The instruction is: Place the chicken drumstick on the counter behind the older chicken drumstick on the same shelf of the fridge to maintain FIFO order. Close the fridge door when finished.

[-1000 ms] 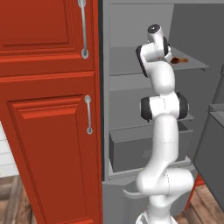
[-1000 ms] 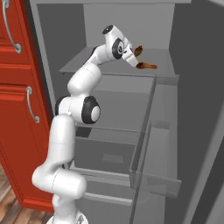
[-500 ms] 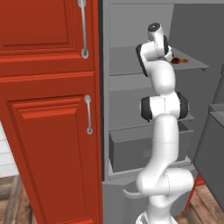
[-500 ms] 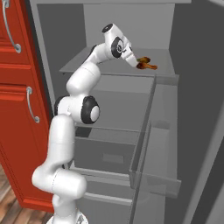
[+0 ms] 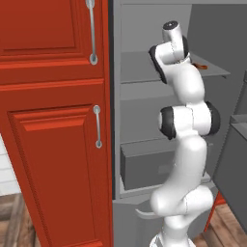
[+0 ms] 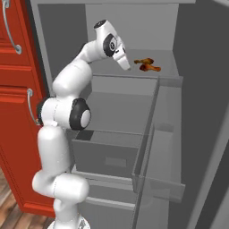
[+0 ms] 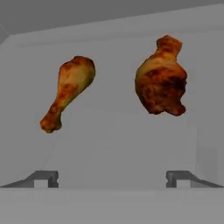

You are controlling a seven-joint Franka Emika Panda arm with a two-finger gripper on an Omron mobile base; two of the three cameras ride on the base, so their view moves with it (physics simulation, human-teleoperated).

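The pincer (image 6: 126, 67) is empty, its dark tips apart, and both small orange-brown cooked chicken drumsticks lie just beyond it on the thin flat grey upper shelf (image 6: 134, 75) of the tall plain grey fridge (image 5: 144, 111). In the hand view the slimmer one (image 7: 68, 92) slants with its bone end toward the tips, and the plumper one (image 7: 162, 78) lies just beside it; which is deeper I cannot tell. The placing looks done, so closing the open grey fridge door (image 6: 201, 147) on the right remains.

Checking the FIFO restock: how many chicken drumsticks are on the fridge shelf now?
2. Both lie on the upper shelf: one drumstick farther back, the other drumstick nearer the front. The open gripper holds neither.
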